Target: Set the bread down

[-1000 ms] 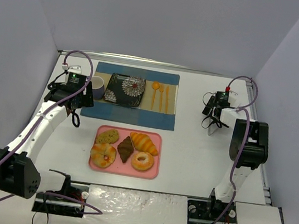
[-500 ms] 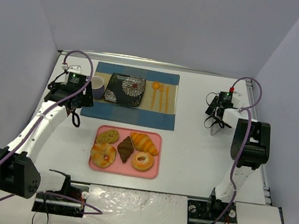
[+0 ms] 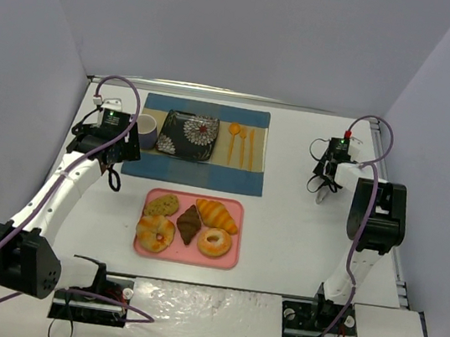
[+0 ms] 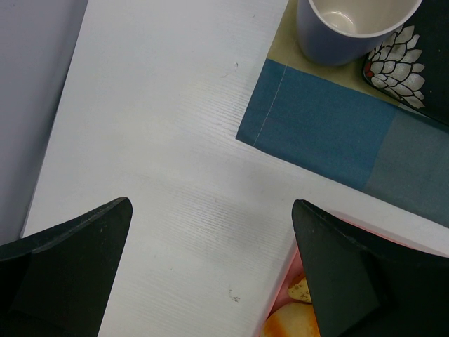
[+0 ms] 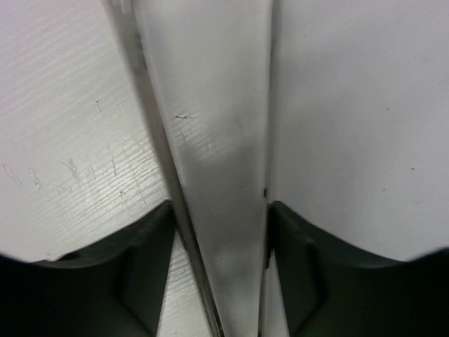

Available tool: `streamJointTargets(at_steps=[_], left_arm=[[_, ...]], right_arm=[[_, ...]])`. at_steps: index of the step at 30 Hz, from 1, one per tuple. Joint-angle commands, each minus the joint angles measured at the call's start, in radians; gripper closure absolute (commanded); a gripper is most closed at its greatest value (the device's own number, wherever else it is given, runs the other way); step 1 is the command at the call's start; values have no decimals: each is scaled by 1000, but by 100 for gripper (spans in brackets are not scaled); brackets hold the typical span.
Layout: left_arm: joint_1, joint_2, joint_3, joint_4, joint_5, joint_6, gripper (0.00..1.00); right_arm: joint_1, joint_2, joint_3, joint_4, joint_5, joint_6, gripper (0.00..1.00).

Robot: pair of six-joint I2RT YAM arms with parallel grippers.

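1. While the croissant (image 3: 216,215) lies in the far right part of the pink tray (image 3: 231,259), slanting from far left to near right, neither arm is close enough to touch it.
2. Its left end sits just beside a dark chocolate pastry (image 3: 190,223), and a ring donut (image 3: 214,241) lies just on its near side. The tray is bare on its far right side.
3. It looks light, with a glossy, ridged crust that may slip or dent, so a gentle pinch seems wise.
4. The best hold is probably across the thick middle, not the tapered tips. One finger would go on the bare side and the other into the narrow gap toward the donut.
5. The left arm's fingers (image 4: 70,246) are spread wide with nothing between them, over the counter (image 4: 161,140) beside the blue mat (image 4: 330,119) and the cup (image 4: 351,28).
6. The right arm's fingers (image 5: 105,281) are at the far right of the counter, well apart from the tray. A pale strip runs between them, and it cannot be told whether they grip it.
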Motion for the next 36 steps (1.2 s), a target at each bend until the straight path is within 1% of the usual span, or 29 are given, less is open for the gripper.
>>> streamJointTargets(at_steps=[1,3,10,15,21,23,36], left_arm=[[2,-26,19,32,-25,9,3],[2,-26,19,30,-25,7,3],[2,-17,22,21,-28,4,3],[2,-15,23,13,-44,3,3],[2,-30,15,14,-45,-7,3],[2,-34,16,12,-45,-8,3],[2,-47,9,12,-43,-5,3]], right_arm=[[-2,2,6,-15,-16,2,60],[7,1,3,-19,-18,3,68],[15,-4,6,-22,-6,6,80],[15,-1,4,-26,-8,5,85],[15,4,7,-31,-1,6,98],[42,1,6,-31,3,8,100],[73,-50,12,-47,28,12,100]])
